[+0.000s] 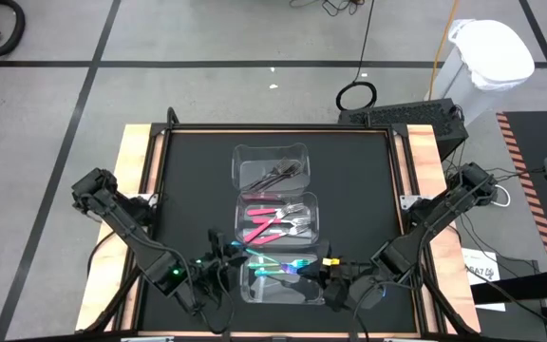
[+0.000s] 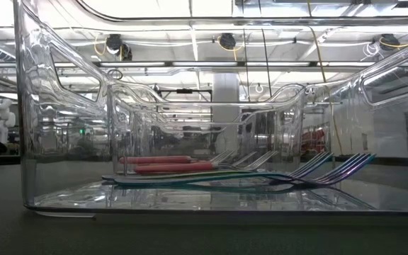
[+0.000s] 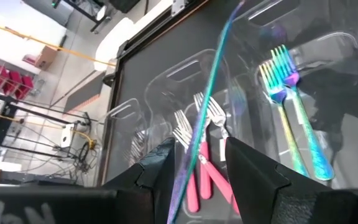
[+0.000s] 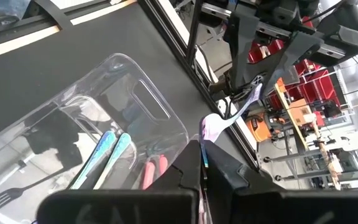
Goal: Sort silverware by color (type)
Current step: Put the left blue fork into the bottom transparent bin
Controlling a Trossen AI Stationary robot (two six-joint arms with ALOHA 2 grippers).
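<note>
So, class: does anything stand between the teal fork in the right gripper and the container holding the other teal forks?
Nothing visible does. The right gripper holds the teal fork at the rim of the open-topped near container, with the left gripper open around the same fork.

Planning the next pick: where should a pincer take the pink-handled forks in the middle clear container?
Grip a pink handle of the pink-handled forks, pincer coming straight down: the clear plastic container walls block the sides, and the handles lie flat, fanned toward the left arm's side.
</note>
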